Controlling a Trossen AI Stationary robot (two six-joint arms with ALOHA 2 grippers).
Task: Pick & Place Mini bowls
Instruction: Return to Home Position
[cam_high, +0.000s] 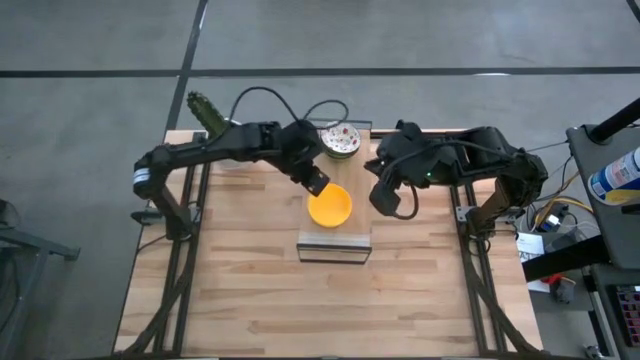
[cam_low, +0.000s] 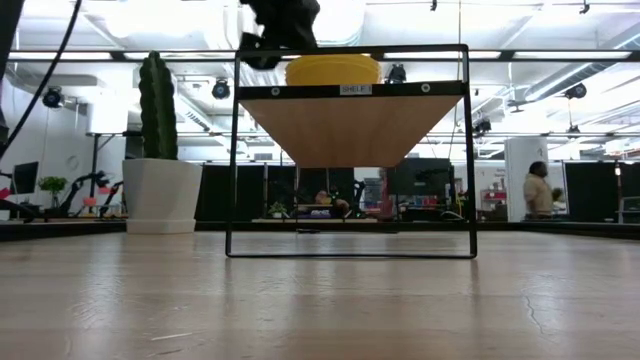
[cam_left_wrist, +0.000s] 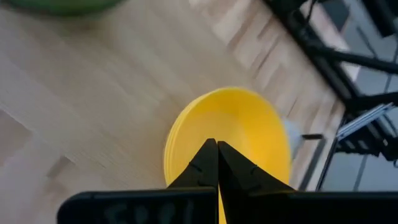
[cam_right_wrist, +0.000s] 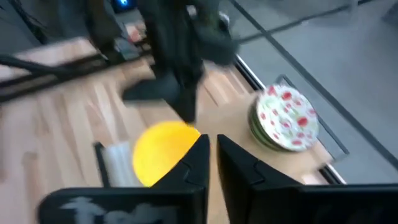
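We are logging: left end effector (cam_high: 316, 182) closed, empty, hovering above yellow bowls (cam_high: 331, 208) on shelf (cam_high: 335, 248) | right end effector (cam_high: 384, 200) closed, empty, off shelf's right edge.

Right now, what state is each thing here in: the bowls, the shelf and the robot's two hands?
Black-framed wooden shelf: standing upright.
Stack of plain yellow round bowls: nested, upright on the shelf top.
Stack of white floral-speckled bowls: nested, farther back on that shelf.
Left hand: shut, empty, above the yellow bowls.
Right hand: shut, empty, beside the shelf.
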